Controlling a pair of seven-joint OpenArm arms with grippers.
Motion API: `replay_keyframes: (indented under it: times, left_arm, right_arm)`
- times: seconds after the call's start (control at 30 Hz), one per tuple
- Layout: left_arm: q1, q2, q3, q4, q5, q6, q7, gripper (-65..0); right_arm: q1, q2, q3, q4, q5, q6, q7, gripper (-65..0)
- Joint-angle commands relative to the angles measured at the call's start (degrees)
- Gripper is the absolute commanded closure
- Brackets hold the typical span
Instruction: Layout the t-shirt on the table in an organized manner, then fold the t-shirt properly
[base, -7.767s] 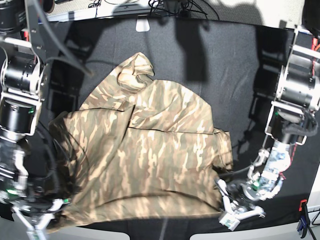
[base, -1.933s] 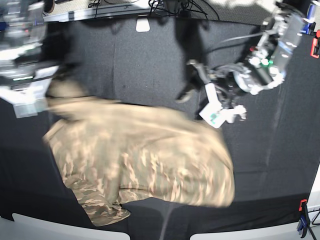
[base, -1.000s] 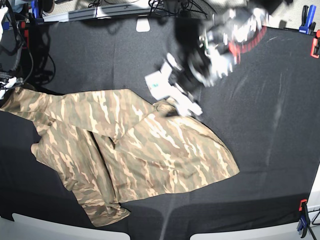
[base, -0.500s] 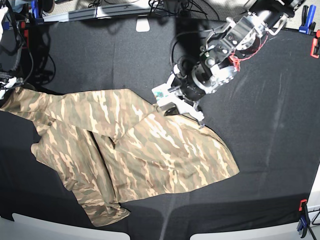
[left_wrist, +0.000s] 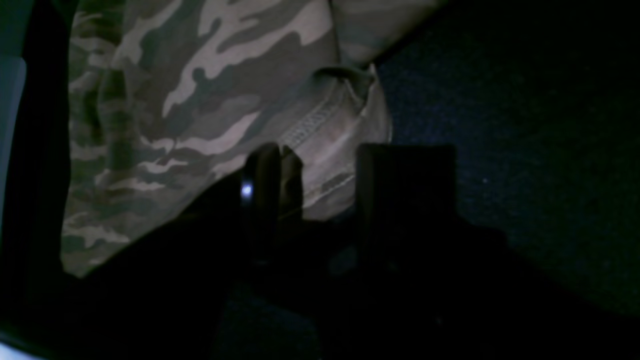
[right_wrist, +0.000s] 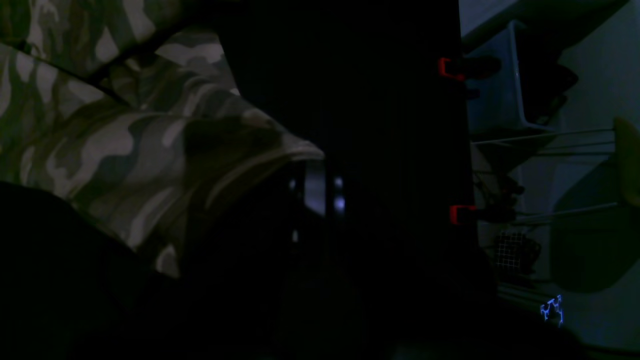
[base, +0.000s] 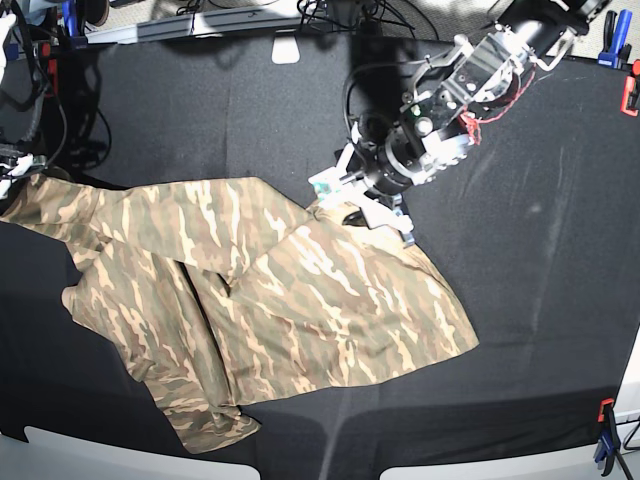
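The camouflage t-shirt (base: 250, 290) lies spread and creased on the black table (base: 540, 250), one sleeve bunched at the front. My left gripper (base: 356, 205) hovers over the shirt's upper edge. In the left wrist view its two dark fingers (left_wrist: 272, 170) stand apart, open, around the stitched hem (left_wrist: 325, 130). The shirt's left corner (base: 25, 195) is stretched to the left border of the base view. In the right wrist view my right gripper (right_wrist: 314, 172) is shut on the t-shirt (right_wrist: 125, 145), and the fabric ends right at its tips.
Orange clamps (right_wrist: 442, 67) sit on the table edge in the right wrist view. More clamps (base: 603, 420) stand at the base view's right border. A white tag (base: 285, 50) and cables lie along the back edge. Bare black cloth stretches right of the shirt.
My left arm has swung across to hover over the shirt's upper edge. The shirt and its held left corner have moved.
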Motion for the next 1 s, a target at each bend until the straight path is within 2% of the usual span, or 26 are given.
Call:
replay_keyframes:
  times: [0.0,0.1,0.2,0.37,0.43,0.53,0.6,0.97]
  left_arm:
    - [-0.8,0.1,-0.2,1.6,0.0,0.5,-0.3,-23.1]
    - [-0.8,-0.8,0.2,4.2,-0.1,0.5,1.4,-23.0]
    - [-0.8,-3.9,2.2,9.2,0.0,0.5,1.2,-23.0]
    - [-1.0,-8.0,6.1,11.7,0.5,0.5,-4.2,-23.1]
    - [-1.2,-7.8,7.5,10.7,3.8,0.7,-3.5,-23.1]
    - [-1.3,-5.9,9.3,9.2,7.8,6.0,0.5,-23.1]
    - [-1.6,-5.1,10.4,8.5,10.1,7.6,3.0,-23.1]
    - [-3.6,-4.9,13.3,2.1,14.4,8.3,5.5,-23.1]
  right_arm:
    - [0.3,1.3,0.5,1.0,0.0,-0.3,0.7,0.0]
    - [0.3,1.3,0.5,1.0,0.0,-0.3,0.7,0.0]
    - [0.3,1.3,0.5,1.0,0.0,-0.3,0.8,0.0]
    - [0.3,1.3,0.5,1.0,0.0,-0.3,0.7,0.0]
    - [0.3,1.3,0.5,1.0,0.0,-0.3,0.7,0.0]
    - [0.3,1.3,0.5,1.0,0.2,-0.3,0.7,0.0]
    - [0.3,1.3,0.5,1.0,0.4,-0.3,0.7,0.0]
    - [0.3,1.3,0.5,1.0,0.4,-0.3,0.5,0.0]
